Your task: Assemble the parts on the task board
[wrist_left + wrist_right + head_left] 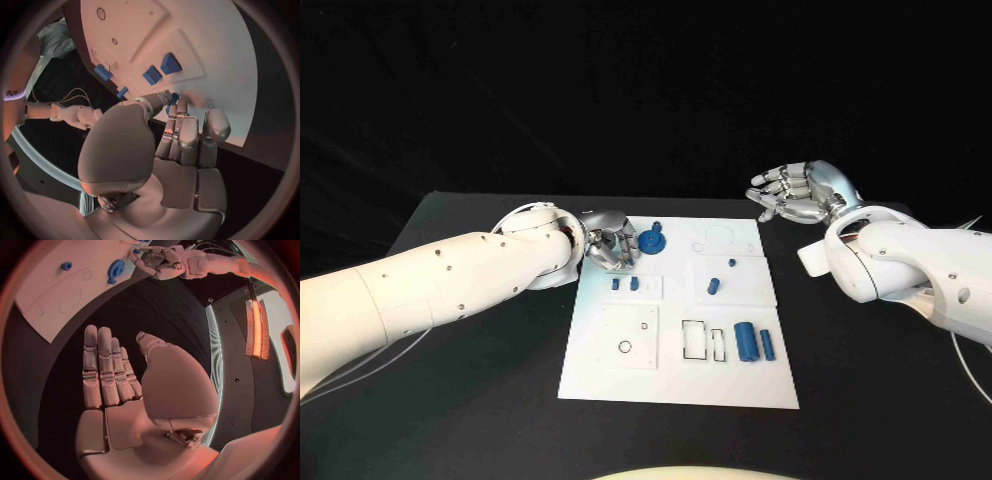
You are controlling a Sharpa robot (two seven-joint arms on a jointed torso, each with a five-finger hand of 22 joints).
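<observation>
While apart, two hands (612, 248) (795, 192).

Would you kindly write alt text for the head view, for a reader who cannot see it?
The robot's left hand reaches over the far left corner of the white task board, beside a blue gear-like part. The right hand hovers empty off the board's far right corner. Small blue parts lie on the board.

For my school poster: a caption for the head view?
Left robot hand reaching over the white task board beside a blue gear.
</observation>
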